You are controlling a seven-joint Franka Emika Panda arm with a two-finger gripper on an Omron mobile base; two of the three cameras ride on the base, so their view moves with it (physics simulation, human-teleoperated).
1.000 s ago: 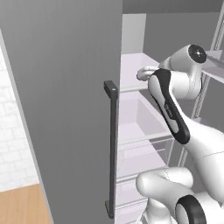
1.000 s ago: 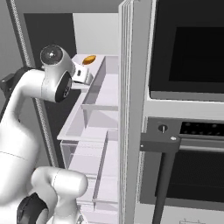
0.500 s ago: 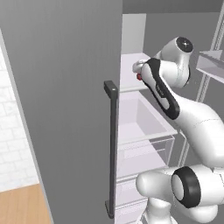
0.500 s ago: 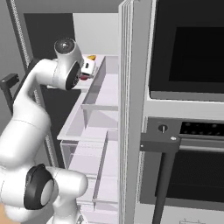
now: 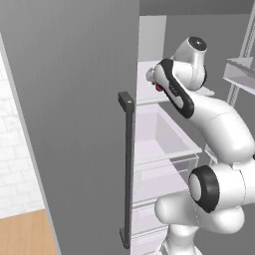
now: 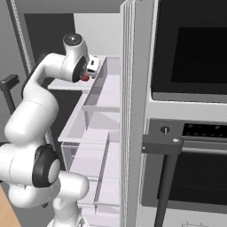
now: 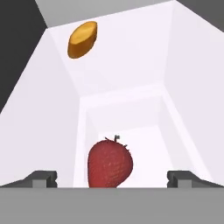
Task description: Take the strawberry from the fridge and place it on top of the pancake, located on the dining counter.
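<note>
With the fridge [image 5: 74, 124] open, I have my end effector [image 7: 111, 177] fully spread and empty around the strawberry [image 7: 110, 163] on its white shelf [image 7: 131, 105]; grasping and carrying to the pancake remain.

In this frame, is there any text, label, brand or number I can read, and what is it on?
No readable text anywhere.
Oven control panel: a row of tiny pale marks, too small to read.
Fridge, strawberry and the orange item: no labels or markings.
</note>
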